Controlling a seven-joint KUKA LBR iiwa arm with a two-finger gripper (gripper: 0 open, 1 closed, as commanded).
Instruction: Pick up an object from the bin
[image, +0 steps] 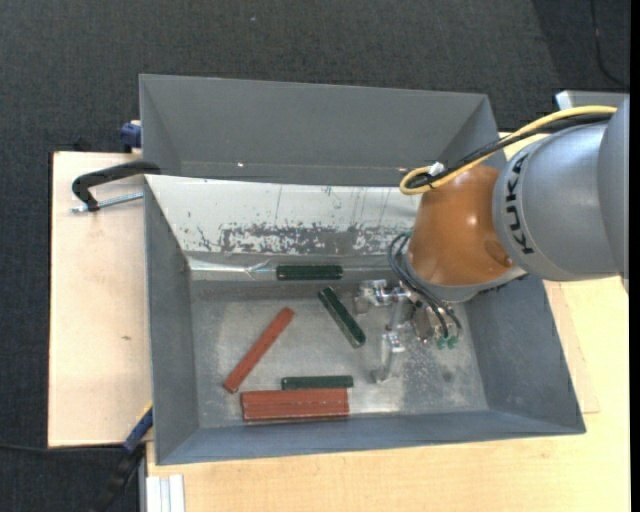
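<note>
The gripper (388, 362) is held low on the right side of the bin (300, 130), just beside the slanted dark green bar (342, 316) in the middle, likely so the bar can be grabbed; whether the gripper is spread or pressed together cannot be told.

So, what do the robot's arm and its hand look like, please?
The arm is a thick, rounded, silver-grey link with black KUKA lettering. At its wrist sits a smooth, dome-shaped orange cover. Yellow and black cables run over the top of it. Below the cover, the hand is a small, shiny metal assembly with dark wires beside it.
</note>
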